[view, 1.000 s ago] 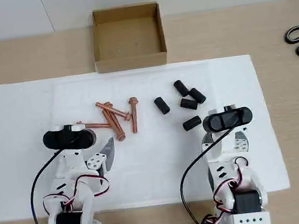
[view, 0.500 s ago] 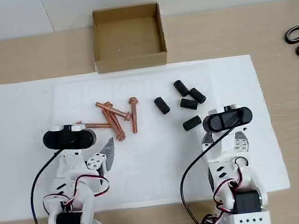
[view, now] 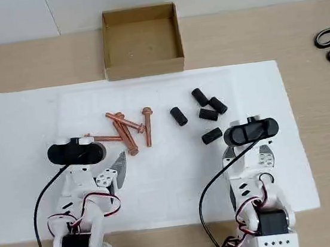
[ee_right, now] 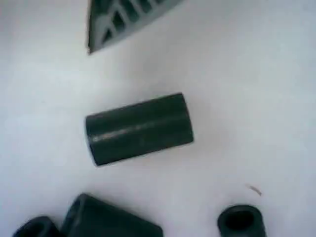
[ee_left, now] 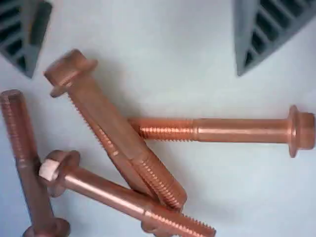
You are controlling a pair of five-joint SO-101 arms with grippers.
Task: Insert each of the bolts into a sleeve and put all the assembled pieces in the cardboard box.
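Bolts (view: pixel 125 134) lie in a loose, crossing heap on the left half of a white paper sheet (view: pixel 31 164). They are copper-coloured metal with flanged hex heads, smooth shanks and threaded ends; the left wrist view shows 5 of them, one (ee_left: pixel 118 143) lying over 2 others. To their right, 5 short black sleeves (view: pixel 208 114) lie scattered, matt cylinders with a hollow bore, the nearest (ee_right: pixel 138 128) on its side. Beyond both groups, the open-topped cardboard box (view: pixel 145 69) shows its flat brown floor. The left gripper (ee_left: pixel 134 64) hangs above the bolts, its ribbed grey fingers spread apart. The right gripper (view: pixel 264 147) sits by the nearest sleeve; apart or together, I cannot tell.
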